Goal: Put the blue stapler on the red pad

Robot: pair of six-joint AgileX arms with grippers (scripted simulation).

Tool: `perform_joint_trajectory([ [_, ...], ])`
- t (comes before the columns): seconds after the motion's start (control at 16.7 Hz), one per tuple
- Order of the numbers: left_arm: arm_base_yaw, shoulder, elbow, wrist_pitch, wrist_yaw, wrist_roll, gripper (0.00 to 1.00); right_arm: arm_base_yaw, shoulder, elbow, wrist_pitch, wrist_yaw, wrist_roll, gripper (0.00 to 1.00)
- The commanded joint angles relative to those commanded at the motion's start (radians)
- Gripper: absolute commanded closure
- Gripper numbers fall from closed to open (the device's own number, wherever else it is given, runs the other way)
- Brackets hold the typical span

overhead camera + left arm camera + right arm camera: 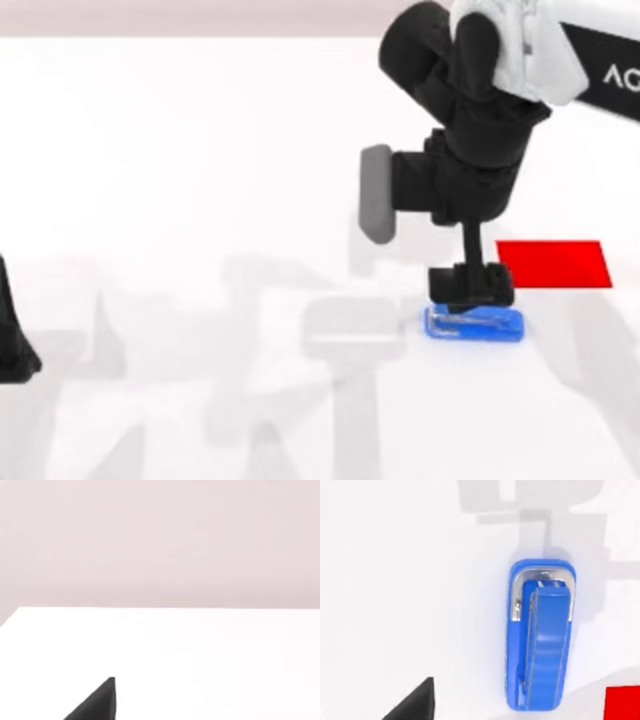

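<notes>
The right gripper [471, 287] hangs directly over the blue stapler [474, 324]; whether its fingers are released or clenched, I cannot tell. The stapler is bright blue, elongated, with a silvery metal strip, and lies on the white table [200, 200]. The red pad [554, 264] lies just beside the fingers. The left gripper [14, 335] is parked at the left edge.

In the top view the right gripper [470, 290] stands over the far long edge of the blue stapler [474, 324] and hides that edge, and whether its fingers are spread or closed cannot be told. The right wrist view cuts the red pad [623, 702] at the picture's edge, leaving only one corner showing. The left gripper [12, 335] is cut off at the table's left edge, and the left wrist view shows only a dark finger tip [97, 704].
</notes>
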Motion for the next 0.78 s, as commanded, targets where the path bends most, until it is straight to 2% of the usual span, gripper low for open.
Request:
perform_joint_trajectory([
  [0.48, 0.0, 0.0, 0.0, 0.0, 0.0, 0.0, 0.0, 0.005, 0.092, -0.214, 0.313, 0.001, 0.004, 0.0],
  [0.78, 0.0, 0.0, 0.0, 0.0, 0.0, 0.0, 0.0, 0.006, 0.102, -0.236, 0.339, 0.001, 0.004, 0.0],
])
